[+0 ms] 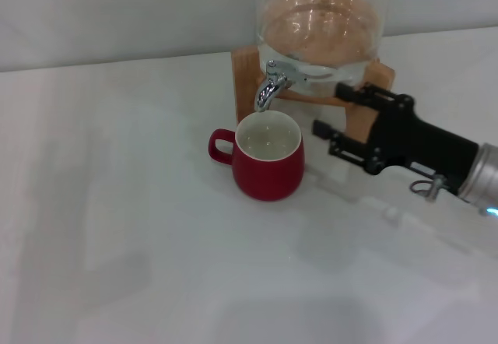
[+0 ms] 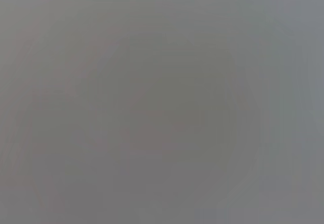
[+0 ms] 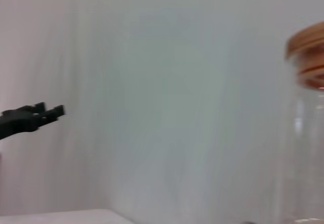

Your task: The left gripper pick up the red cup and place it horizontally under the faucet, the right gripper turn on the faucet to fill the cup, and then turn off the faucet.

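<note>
Most of the task looked done: the red cup [image 1: 269,159] stood upright under the faucet [image 1: 271,86], apparently with water inside. The right gripper [image 1: 331,110], fingers apart and empty, was beside the wooden stand [image 1: 247,78]. The left gripper was visible in the right wrist view.

Glass dispenser [image 1: 319,29] on wooden stand [image 1: 245,75], white table [image 1: 117,243].

Glass dispenser [image 1: 319,25] top cut off by head view's edge; left wrist view blank grey
</note>
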Robot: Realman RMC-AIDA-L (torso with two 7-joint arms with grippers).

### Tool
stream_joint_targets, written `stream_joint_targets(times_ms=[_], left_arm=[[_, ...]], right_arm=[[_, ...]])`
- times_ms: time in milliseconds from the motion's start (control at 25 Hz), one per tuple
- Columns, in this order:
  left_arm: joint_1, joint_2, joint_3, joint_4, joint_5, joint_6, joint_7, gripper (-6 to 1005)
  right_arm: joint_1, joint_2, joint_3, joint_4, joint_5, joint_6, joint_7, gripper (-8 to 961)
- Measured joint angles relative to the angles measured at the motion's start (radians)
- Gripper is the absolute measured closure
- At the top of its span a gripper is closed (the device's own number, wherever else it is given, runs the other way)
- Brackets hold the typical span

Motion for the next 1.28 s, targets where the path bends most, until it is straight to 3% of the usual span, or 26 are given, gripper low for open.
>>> stream_joint_targets(times_ms=[360,760,1000,1280], left_arm=[[0.016,-0.002,0.009,0.0,0.0,-0.002,0.0,263],[0.027,-0.003,0.009,0.003,0.0,-0.003,-0.006,263],[0.027,-0.003,0.009,0.007,0.0,-0.003,-0.006,263],[0.029,-0.005,0.009,0.009,-0.001,-0.003,-0.007,262]], right_arm=[[-0.057,-0.016,0.149,0.0,-0.002,0.023,-0.012,277],[-0.065,-0.013,0.344,0.0,0.0,0.031,-0.025,277],[-0.036,-0.004,0.524,0.031,0.016,-0.008,-0.039,277],[0.039,0.001,0.634,0.112,0.207,-0.134,-0.133,277]])
